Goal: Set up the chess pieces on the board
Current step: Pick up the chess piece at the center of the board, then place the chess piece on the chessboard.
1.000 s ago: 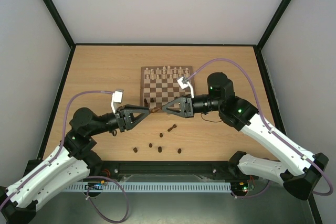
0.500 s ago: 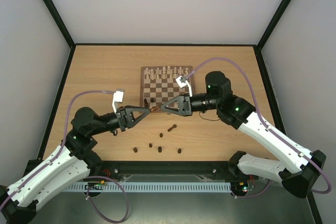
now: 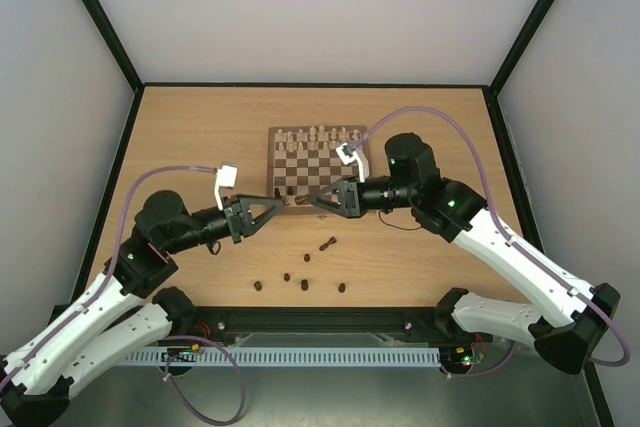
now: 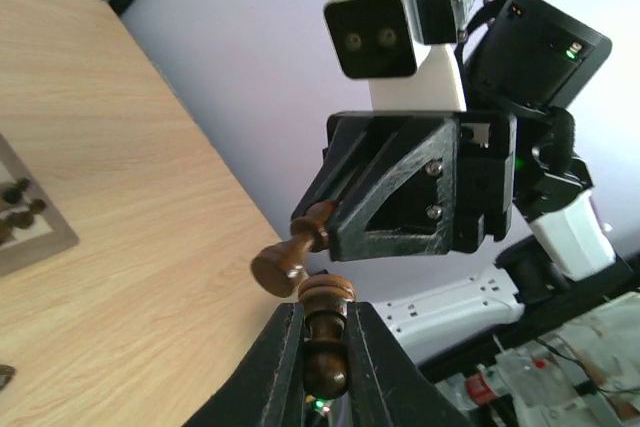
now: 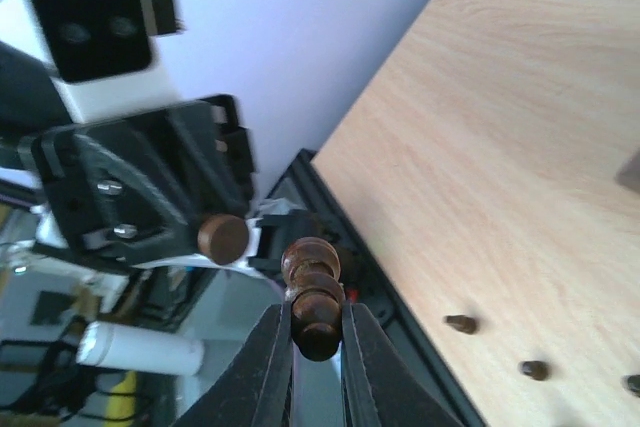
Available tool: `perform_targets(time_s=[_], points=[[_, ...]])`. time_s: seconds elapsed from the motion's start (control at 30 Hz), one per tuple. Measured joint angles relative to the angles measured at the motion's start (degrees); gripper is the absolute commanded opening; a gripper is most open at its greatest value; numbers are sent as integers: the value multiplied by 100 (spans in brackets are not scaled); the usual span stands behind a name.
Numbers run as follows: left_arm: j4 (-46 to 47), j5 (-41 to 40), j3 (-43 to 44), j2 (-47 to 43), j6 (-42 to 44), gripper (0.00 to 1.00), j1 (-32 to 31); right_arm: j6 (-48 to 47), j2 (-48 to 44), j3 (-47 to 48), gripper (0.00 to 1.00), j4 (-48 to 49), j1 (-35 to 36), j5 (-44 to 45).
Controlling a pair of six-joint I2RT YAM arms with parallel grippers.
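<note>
Pincers hovered tip to tip over the surface [image 3: 200,137] at the near edge of the board [image 3: 272,157]: left pincer [image 4: 325,319] pinched one dark piece [image 4: 326,297], right pincer [image 5: 315,315] a second dark piece [image 5: 310,267], probably reorienting them for upright placement; loose pieces [image 3: 305,284] lay nearby.

bright, even light, soft shadows; right wrist view's background slightly blurred.

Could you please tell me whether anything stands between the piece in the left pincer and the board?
No: the right pincer, shut on its own dark piece, faces the left pincer and its held piece tip to tip by the board's near edge.
</note>
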Motion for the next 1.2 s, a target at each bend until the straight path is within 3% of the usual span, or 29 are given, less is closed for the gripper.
perform_targets(time_s=[0.33,0.67,0.97,1.2], points=[[-2085,-1082,1185,769,881,3,190,-756,402,702,11,-1541,0,1832],[-3071,-1768,1270,1449,1300,3,304,-1292,2406,2055,12,-2863,-2,4092],[-3324,-1919,1270,1478,1587,3,494,-1591,4378,3512,11,-3412,-4,4730],[-3366,-1860,1213,1475,1762,3,695,-1670,4966,3827,12,-3593,24,4767]])
